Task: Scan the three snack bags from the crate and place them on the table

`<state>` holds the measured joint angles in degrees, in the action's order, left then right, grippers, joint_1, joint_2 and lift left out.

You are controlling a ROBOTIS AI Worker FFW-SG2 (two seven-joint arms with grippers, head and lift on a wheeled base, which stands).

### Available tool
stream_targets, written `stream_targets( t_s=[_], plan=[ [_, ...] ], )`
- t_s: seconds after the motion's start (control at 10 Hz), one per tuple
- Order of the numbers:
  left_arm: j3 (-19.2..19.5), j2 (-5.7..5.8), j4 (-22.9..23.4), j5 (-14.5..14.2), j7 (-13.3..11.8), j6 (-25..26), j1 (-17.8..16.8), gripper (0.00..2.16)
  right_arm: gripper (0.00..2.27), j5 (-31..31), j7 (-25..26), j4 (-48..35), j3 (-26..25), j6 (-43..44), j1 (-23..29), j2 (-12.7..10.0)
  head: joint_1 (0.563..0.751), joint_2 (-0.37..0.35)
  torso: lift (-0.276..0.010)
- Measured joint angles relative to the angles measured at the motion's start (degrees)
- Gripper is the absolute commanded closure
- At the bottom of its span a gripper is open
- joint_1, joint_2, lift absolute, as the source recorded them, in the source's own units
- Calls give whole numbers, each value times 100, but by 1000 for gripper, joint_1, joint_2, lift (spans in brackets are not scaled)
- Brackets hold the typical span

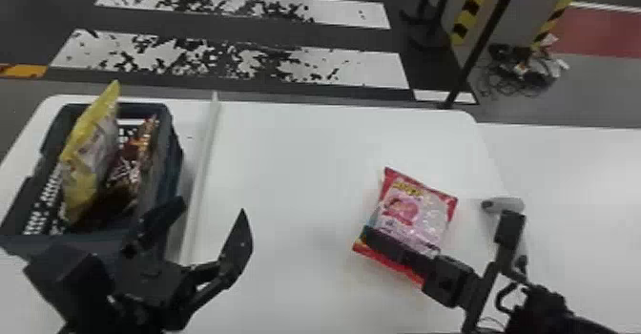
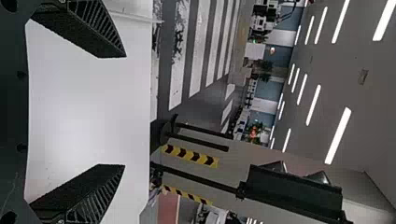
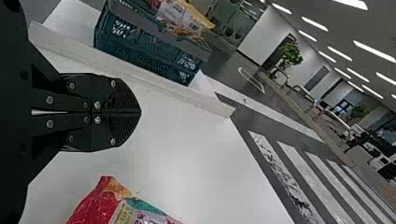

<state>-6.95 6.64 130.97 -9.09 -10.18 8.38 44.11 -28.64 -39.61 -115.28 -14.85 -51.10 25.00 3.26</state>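
Head view: pink snack bag point(image 1: 415, 209), red-edged; yellow bag point(image 1: 90, 156), tilted.

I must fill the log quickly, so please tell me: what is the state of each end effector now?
Left end effector: open, nothing between its fingers.
Right end effector: closed, its fingers together, holding nothing.

On our table point(image 1: 295, 166), we have the crate point(image 1: 168, 175) at ten o'clock, holding one snack bag point(image 1: 90, 156) and a second bag point(image 1: 132, 166); a ledge point(image 1: 204, 166) separates it from the third bag point(image 1: 415, 209) at one o'clock, near the scanner point(image 1: 508, 205) at two.
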Motion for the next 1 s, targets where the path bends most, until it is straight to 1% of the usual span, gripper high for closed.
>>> stream_targets(
  t_s=[0.2, 0.4, 0.5, 0.7, 0.9, 1.0],
  plan=[
    [14, 39, -17, -14, -1, -24, -4, 19, 2010, 471, 150, 284, 419, 147, -275, -1, 695, -26, -62],
    [97, 72, -33, -63, -1, -99, 55, 19, 2007, 806, 346, 683, 641, 410, -513, -1, 695, -9, -62],
    [128, 75, -52, -76, -2, -145, 72, 19, 2007, 942, 526, 763, 715, 583, -540, -1, 695, -10, -62],
    [130, 75, -79, -78, -18, -206, 80, 19, 2010, 1424, 978, 790, 915, 878, -522, -1, 695, -21, -62],
    [107, 74, -115, -75, -20, -236, 70, 19, 2007, 1715, 1153, 796, 960, 704, -534, 7, 695, -43, -62],
    [101, 74, -155, -75, -18, -267, 48, 19, 2007, 1755, 1169, 795, 928, 547, -539, 9, 695, -49, -62]
  ],
)
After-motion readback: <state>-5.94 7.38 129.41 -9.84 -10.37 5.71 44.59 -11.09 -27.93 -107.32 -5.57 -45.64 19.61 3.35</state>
